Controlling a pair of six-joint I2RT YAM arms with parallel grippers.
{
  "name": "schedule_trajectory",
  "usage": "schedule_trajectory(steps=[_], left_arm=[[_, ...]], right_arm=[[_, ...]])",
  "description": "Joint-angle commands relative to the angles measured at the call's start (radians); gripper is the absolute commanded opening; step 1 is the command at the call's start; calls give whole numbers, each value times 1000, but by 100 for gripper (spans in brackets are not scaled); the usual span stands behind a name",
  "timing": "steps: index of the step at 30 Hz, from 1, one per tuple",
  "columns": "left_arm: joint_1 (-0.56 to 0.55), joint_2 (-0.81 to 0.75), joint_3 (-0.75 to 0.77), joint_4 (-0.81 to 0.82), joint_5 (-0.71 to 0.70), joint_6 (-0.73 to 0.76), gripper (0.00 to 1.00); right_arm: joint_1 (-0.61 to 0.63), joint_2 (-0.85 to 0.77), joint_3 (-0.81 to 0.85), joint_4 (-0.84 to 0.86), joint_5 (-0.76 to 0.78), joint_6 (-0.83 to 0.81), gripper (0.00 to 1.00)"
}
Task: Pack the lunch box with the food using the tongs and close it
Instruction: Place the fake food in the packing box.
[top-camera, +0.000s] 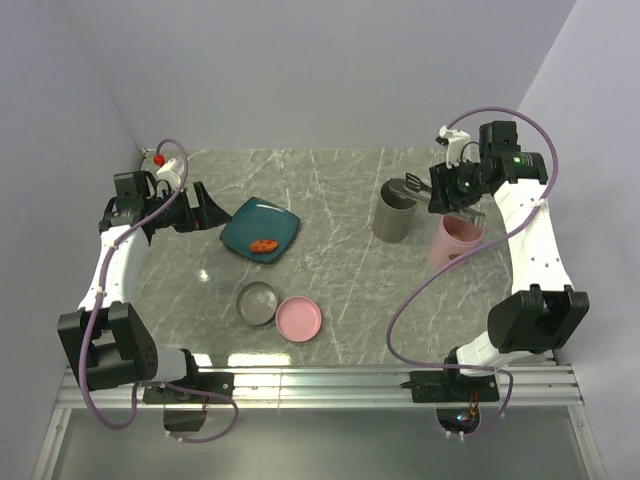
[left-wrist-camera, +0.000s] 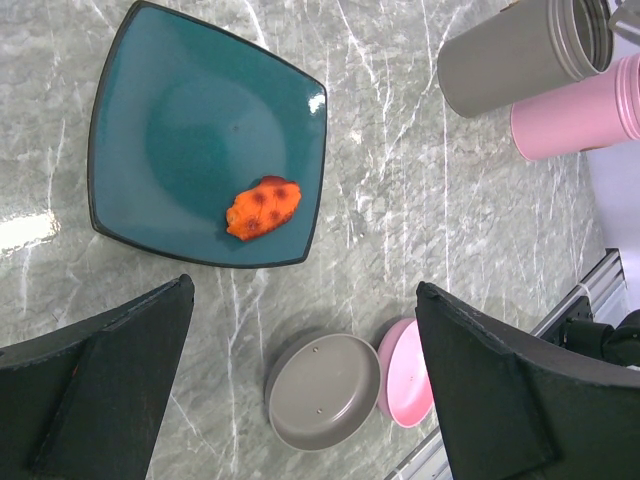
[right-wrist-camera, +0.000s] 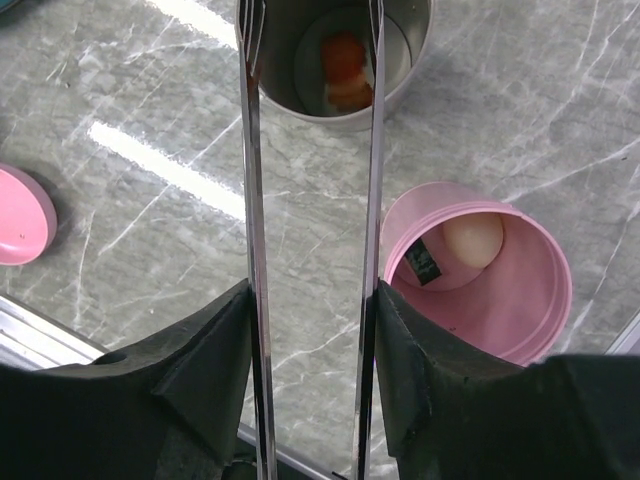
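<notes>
Shows grey, white-veined marble surface (top-camera: 340, 190), pale walls (top-camera: 330, 70) around. Pinches tongs (right-wrist-camera: 250, 200) in right claw (right-wrist-camera: 312, 300), tips at grey cup (right-wrist-camera: 340, 118) with orange chunks (right-wrist-camera: 343, 65) inside. Holds white ball (right-wrist-camera: 472, 240) in pink cup (right-wrist-camera: 545, 300), lower right; dark-and-white scrap (right-wrist-camera: 425, 262) beside it, too small to read. Spreads left claw (left-wrist-camera: 305, 290) wide above plate (left-wrist-camera: 180, 130) bearing one orange piece (left-wrist-camera: 263, 208).

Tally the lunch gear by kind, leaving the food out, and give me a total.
Containers: 2, the grey container and the pink container
Lids: 2, the grey lid and the pink lid
Plates: 1, the teal plate
Tongs: 1, the tongs
Total: 6
</notes>
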Motion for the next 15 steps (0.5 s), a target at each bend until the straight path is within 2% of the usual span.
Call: schedule_trajectory(steps=[1,9,15], left_arm=[[-1,-12,25,27,29,-3,99],[-3,-12,31,24,28,0,99],[-1,-18,25,27,54,-15,99]], right_arm=[[0,-10,50,-11,-7,-15,55],[26,7,171,-56,-98,-43,53],[224,58,205,-30,-124,-73,53]])
